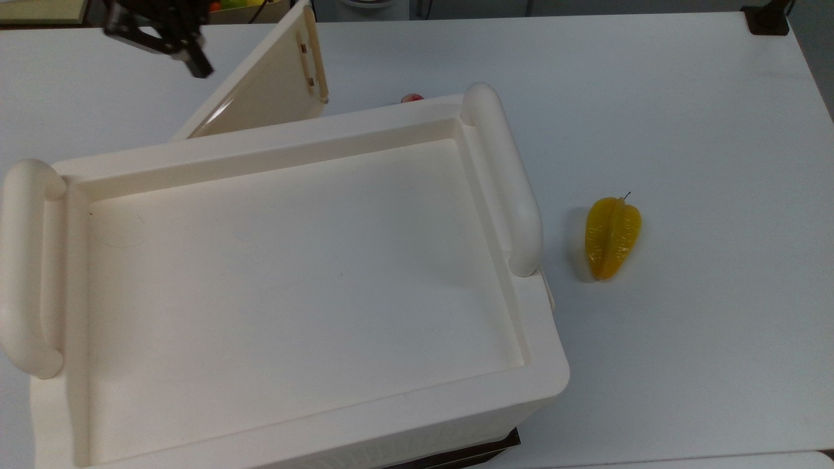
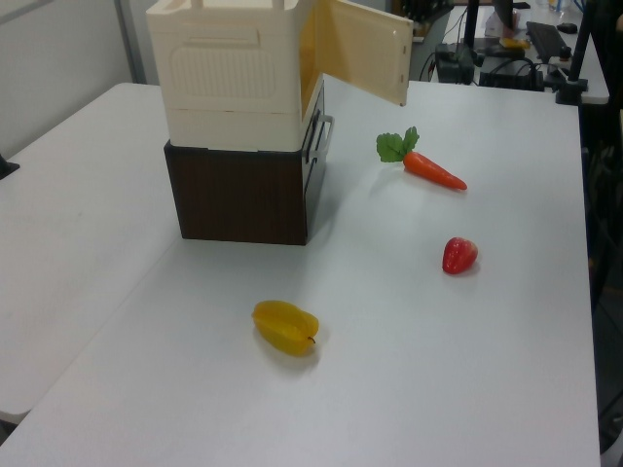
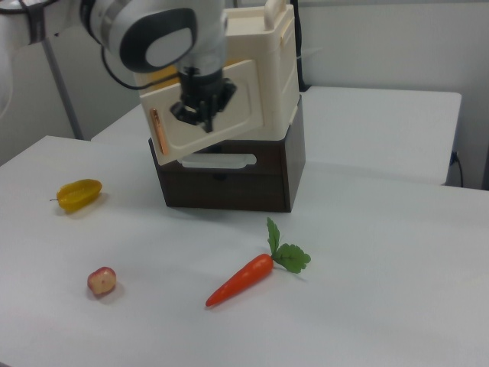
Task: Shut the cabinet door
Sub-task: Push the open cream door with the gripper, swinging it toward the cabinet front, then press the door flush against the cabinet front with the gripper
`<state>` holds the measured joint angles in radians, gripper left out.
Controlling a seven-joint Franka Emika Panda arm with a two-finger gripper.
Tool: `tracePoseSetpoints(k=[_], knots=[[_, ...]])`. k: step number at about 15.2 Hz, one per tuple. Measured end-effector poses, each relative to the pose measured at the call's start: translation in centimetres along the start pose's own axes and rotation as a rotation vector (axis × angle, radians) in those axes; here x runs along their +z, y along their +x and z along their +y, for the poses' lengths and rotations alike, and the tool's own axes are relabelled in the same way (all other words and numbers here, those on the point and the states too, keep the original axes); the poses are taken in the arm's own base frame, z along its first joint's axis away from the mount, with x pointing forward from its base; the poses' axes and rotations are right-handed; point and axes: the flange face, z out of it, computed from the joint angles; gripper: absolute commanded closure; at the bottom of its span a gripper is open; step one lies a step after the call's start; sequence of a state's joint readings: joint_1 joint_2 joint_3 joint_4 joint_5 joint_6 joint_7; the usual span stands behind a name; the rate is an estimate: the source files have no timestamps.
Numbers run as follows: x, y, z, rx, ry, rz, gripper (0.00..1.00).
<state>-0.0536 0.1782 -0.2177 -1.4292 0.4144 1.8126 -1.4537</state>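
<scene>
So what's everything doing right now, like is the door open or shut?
cabinet door: part open, swung out from the cabinet.
gripper: just off the door's outer face.
cabinet: upright on the dark brown drawer unit.
drawer unit: drawer shut.
carrot: lying on the table.
starfruit: lying on the table.
red fruit: resting on the table.
</scene>
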Motion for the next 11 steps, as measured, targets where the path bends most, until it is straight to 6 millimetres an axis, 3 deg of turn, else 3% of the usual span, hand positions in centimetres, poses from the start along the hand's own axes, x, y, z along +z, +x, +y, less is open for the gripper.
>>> tracePoseSetpoints(k=[11], knots=[[5.4, 13.2, -3.2, 0.391, -0.064, 0.048, 1.00]])
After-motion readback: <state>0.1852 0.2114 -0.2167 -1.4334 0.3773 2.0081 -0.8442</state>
